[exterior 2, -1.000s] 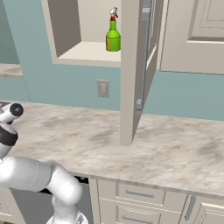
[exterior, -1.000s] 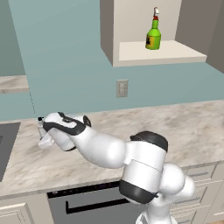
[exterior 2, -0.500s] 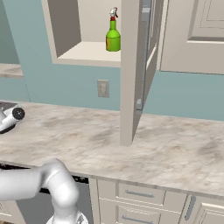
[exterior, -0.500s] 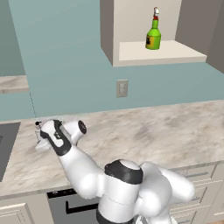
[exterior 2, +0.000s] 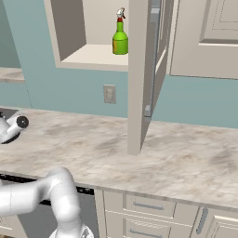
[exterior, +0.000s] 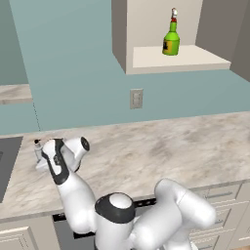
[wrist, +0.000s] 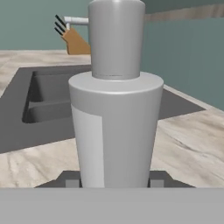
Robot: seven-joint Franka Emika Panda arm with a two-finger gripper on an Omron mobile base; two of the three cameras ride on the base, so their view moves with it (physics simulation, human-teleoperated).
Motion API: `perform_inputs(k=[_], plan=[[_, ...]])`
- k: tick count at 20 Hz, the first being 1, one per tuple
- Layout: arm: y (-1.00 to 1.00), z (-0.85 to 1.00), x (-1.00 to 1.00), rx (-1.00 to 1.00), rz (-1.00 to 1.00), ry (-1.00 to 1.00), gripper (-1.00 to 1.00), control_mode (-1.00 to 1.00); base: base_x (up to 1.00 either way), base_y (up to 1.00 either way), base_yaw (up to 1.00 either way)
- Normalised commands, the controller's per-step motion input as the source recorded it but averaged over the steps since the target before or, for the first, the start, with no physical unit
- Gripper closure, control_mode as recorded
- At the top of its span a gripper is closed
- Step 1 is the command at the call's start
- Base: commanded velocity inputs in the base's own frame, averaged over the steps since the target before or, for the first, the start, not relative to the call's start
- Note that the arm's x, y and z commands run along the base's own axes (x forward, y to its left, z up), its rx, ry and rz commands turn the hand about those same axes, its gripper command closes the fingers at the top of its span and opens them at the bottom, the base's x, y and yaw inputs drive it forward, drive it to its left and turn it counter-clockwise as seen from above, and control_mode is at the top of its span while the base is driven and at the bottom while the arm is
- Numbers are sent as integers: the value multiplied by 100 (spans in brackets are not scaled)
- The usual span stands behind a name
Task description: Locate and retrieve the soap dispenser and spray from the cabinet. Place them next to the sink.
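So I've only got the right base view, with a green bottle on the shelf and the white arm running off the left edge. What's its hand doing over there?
Observer: In the hand view the gripper is shut on the soap dispenser, which stands upright between its fingers.
Operator: Is that anywhere near a sink?
Observer: Yes. The dark sink lies right behind the bottle, and the bottle is over the marbled worktop beside it.
Operator: Anything else around there?
Observer: A wooden knife block with dark handles stands on the far side of the sink.
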Motion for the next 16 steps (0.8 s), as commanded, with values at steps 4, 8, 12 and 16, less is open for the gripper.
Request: perform_inputs(k=[4,8,12,16], plan=[[22,-24,25,0,0,-6,100,-100,0,0,0],[24,-28,22,0,0,-8,100,-100,0,0,0],[30,-37,18,1,0,0,100,-100,0,0,0],[26,-38,20,2,0,0,100,-100,0,0,0]])
